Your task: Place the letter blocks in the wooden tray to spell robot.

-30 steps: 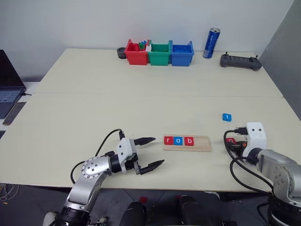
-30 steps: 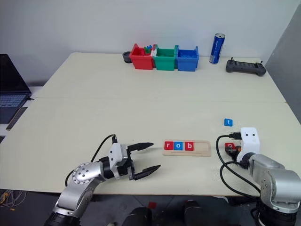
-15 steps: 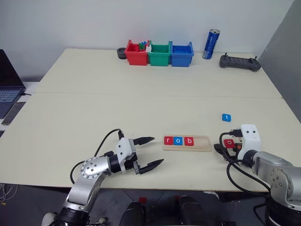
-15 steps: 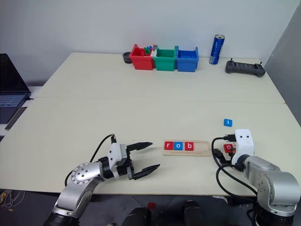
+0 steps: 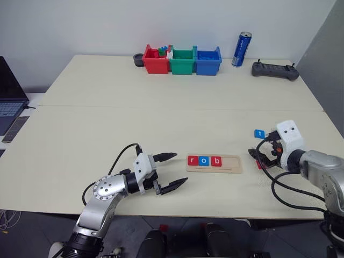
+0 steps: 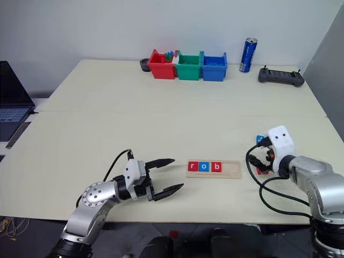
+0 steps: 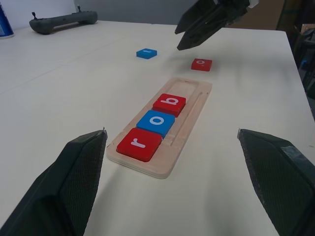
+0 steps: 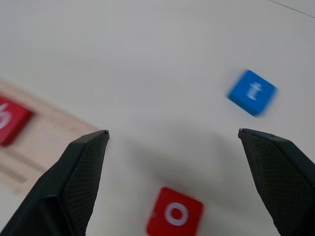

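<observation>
- The wooden tray (image 5: 214, 163) lies flat near the front edge of the bench (image 5: 161, 123). Its groove holds three letter blocks touching in a row: red "r" (image 7: 139, 144), blue "o" (image 7: 159, 123) and red "b" (image 7: 169, 104). The rest of the groove is bare wood.
- Two letter blocks lie loose on the bench to the right of the tray: a red "o" (image 8: 175, 216) just beside the tray's end, and a blue "t" (image 8: 252, 92) a little farther back.
- At the far edge stand three bins touching side by side: red (image 5: 156, 62), green (image 5: 182, 62) and blue (image 5: 207, 61). The red one holds small coloured pieces; the contents of the others cannot be made out.
- Right of the bins are a blue can (image 5: 241, 49), its print too small to read, and a dark controller (image 5: 274, 70).
- The left end effector (image 5: 169, 171) hangs level left of the tray, fingers wide, holding nothing.
- The right end effector (image 7: 194, 30) hovers above the red "o", fingers spread wide and empty; the right wrist view shows the red "o" between its fingers (image 8: 74, 182) and the blue "t" beyond them.
</observation>
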